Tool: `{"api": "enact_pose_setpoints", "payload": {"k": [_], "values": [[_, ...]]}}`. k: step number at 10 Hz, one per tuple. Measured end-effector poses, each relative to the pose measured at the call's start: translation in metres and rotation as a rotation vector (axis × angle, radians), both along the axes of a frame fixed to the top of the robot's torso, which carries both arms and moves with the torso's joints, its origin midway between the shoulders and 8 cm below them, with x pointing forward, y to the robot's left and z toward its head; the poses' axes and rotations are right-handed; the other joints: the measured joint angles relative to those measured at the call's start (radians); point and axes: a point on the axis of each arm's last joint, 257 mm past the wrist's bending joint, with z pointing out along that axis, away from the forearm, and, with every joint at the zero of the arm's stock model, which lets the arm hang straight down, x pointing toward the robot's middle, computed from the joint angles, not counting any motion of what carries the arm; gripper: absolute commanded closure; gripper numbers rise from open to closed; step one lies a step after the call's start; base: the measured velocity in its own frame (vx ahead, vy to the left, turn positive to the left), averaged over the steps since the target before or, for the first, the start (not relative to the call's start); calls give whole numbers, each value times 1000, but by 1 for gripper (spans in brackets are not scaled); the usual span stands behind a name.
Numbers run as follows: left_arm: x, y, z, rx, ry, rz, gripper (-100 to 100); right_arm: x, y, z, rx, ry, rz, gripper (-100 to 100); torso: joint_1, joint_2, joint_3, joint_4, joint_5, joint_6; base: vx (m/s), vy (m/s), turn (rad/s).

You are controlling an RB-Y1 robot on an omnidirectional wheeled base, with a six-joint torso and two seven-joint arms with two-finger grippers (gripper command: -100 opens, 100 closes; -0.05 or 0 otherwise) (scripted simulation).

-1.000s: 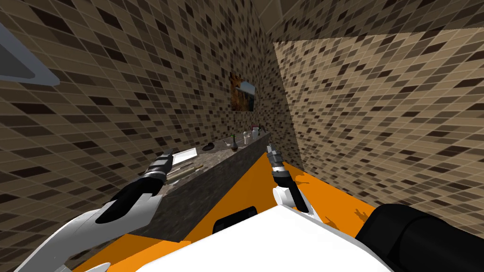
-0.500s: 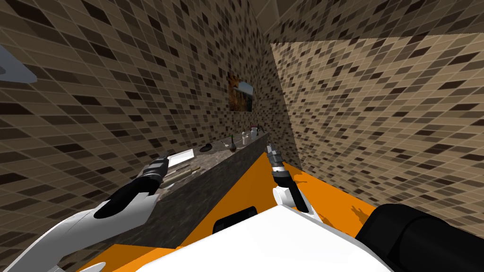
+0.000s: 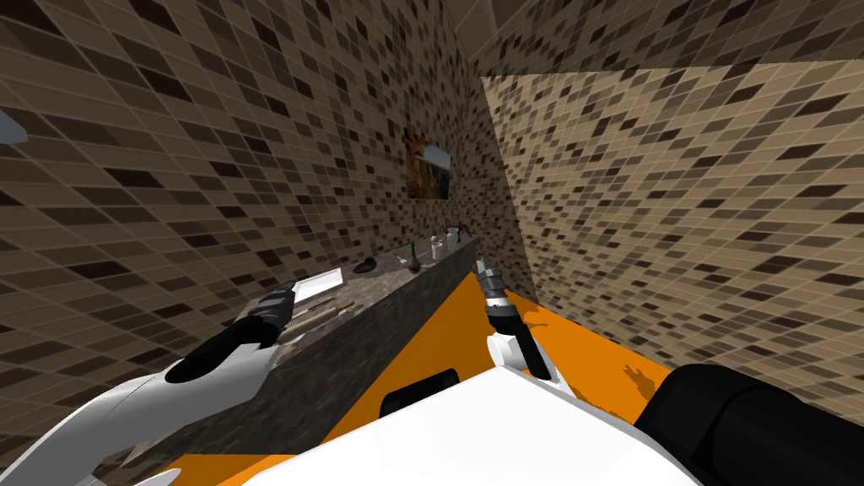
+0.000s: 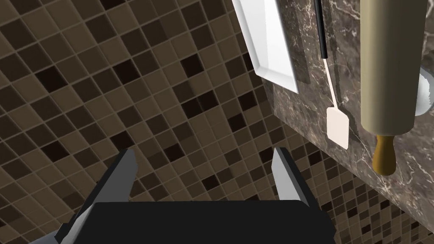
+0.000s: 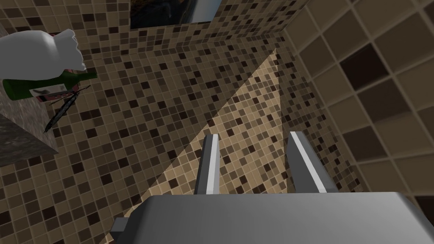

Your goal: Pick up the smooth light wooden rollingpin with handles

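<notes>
Rolling pin [image 4: 388, 72] pickup, approach stage. L. gripper [image 4: 204, 154]: fingers spread, empty, aimed past the edge of the surface [image 4: 305, 106] at a tiled wall. The pin lies flat on the surface, off to one side, beyond the finger nearer it and not yet between the fingers. R. gripper [image 5: 253, 136]: fingers spread, empty, held fwd., well apart from the pin.

Advice: swing L. hand over the surface, centre the gap on the thick barrel w/ fingers across its long axis, then lower. Keep off the spatula [image 4: 338, 127] just beside the pin, and the white tray [image 4: 267, 42] beyond that.

Pin: smooth pale-tan cylinder, rounded shoulder, darker orange-brown handle toward the surface edge. Prob. rolls if nudged.
</notes>
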Motion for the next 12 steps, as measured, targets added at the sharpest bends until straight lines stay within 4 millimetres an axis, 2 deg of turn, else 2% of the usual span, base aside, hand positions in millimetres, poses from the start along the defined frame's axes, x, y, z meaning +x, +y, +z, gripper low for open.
{"api": "enact_pose_setpoints", "payload": {"k": [3,12], "values": [[-8,7,-13,-39,49,34,-100,0,0,0,0,0,0,0,0,0,0,0,0,0,34,-4,-10],[-49,30,-78,-213,261,157,-100,0,0,0,0,0,0,0,0,-1,-1,0,0,0,57,4,-6]]}}
